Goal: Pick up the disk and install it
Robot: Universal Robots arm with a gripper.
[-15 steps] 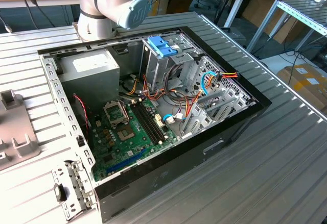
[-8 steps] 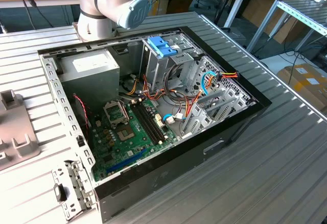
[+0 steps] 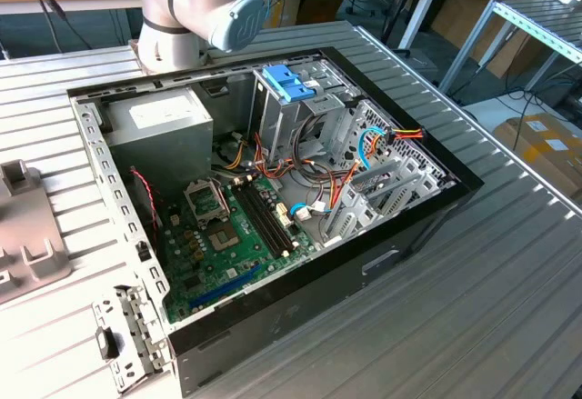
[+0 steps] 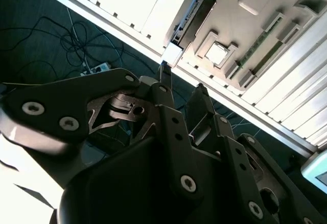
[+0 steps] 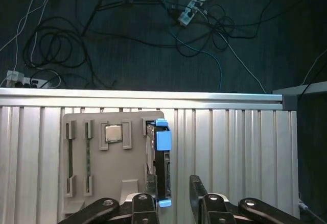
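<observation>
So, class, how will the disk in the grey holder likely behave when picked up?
Probably rigid: the disk is a flat slab. Standing on edge in the grey holder, it may tip if nudged. Its blue rail looks smooth, perhaps slippery.

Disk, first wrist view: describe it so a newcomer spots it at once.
On the slatted aluminium table sits a grey parts tray holding a square processor chip. The disk stands on edge along the tray edge that borders the wide run of bare slats. It alone carries a light-blue plastic bracket; its neighbours are plain grey.
</observation>
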